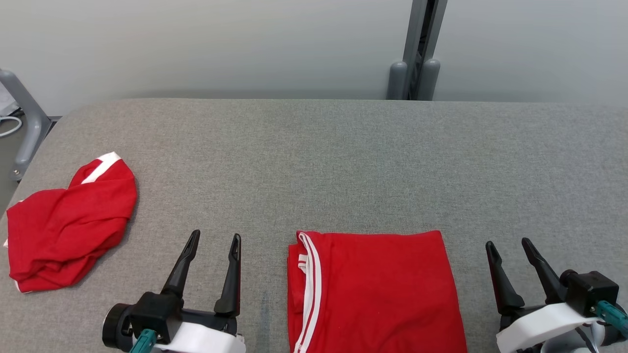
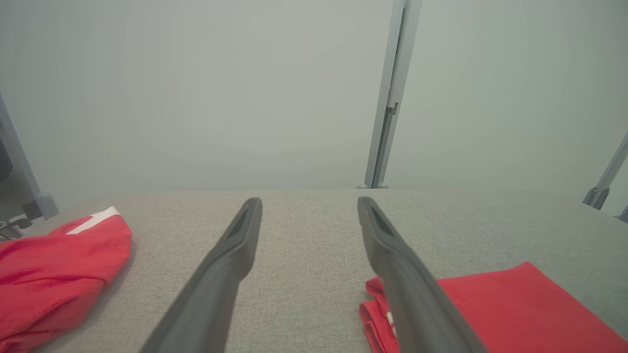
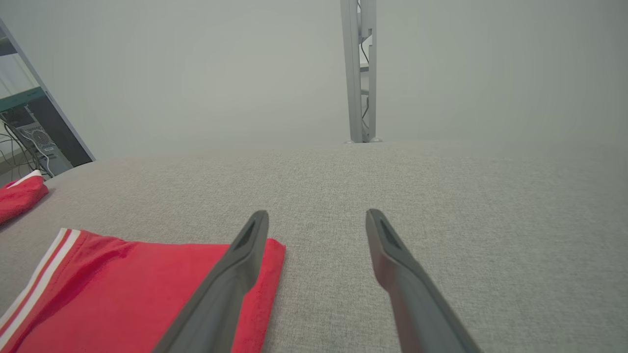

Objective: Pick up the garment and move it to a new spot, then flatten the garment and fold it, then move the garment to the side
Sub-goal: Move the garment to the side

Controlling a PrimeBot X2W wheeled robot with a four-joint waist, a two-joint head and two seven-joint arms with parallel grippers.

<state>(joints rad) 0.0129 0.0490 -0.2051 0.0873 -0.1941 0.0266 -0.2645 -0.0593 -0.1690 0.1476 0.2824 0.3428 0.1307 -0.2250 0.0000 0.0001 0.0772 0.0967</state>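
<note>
A red garment point(image 1: 375, 294) with white stripes lies folded flat in a neat rectangle at the near middle of the grey table point(image 1: 343, 162); it also shows as the red folded garment point(image 2: 520, 314) in the left wrist view and the folded garment point(image 3: 122, 289) in the right wrist view. My left gripper point(image 1: 216, 240) stands open just left of it, with nothing between its fingers. On the folded garment's right my right gripper point(image 1: 510, 242) is open too, holding nothing. Both sit low over the table, clear of the cloth.
A second red garment point(image 1: 66, 225) with white trim lies crumpled near the table's left edge, seen also as a crumpled red heap point(image 2: 54, 274). A grey post point(image 1: 417, 54) rises behind the far edge. A grey frame leg point(image 1: 24, 117) stands at far left.
</note>
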